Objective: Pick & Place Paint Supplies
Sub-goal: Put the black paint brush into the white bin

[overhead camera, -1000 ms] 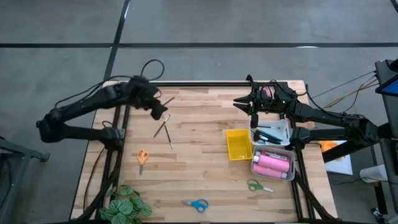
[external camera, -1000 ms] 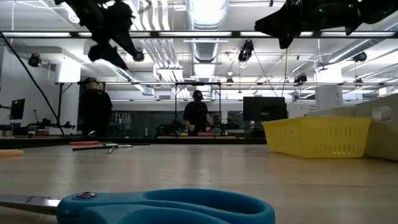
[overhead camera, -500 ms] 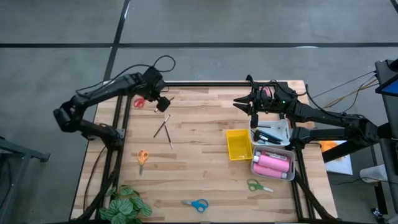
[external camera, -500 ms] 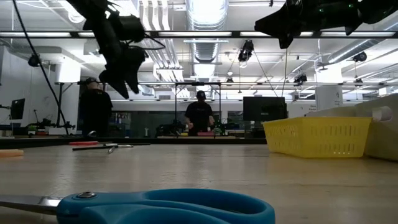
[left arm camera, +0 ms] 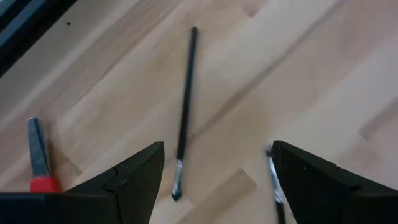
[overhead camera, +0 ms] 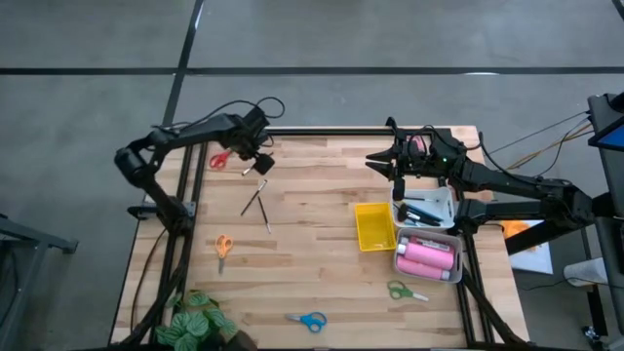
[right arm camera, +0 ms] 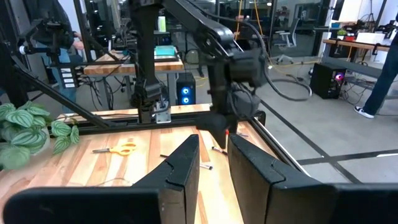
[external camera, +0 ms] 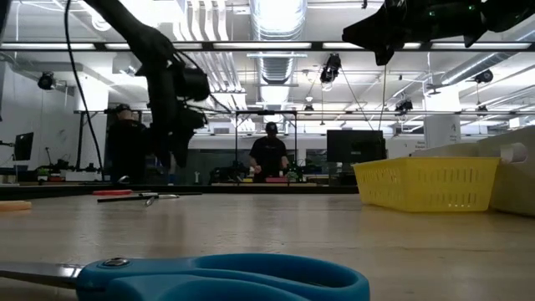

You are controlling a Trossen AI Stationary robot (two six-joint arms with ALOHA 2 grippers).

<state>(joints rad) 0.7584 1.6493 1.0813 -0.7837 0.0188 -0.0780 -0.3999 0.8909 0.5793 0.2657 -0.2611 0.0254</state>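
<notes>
Since earlier, left gripper (left arm camera: 211, 177) has descended, spread wide, over the thin black paintbrush (left arm camera: 185, 106); we advise centring before closing. Right gripper (right arm camera: 213, 163) waits, nearly pressed together.

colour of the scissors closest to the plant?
Orange handles on the scissors, just beyond the plant. Shows best in the high view.

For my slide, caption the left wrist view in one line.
Open left hand hovers above a thin black brush lying on the wooden table.
</notes>
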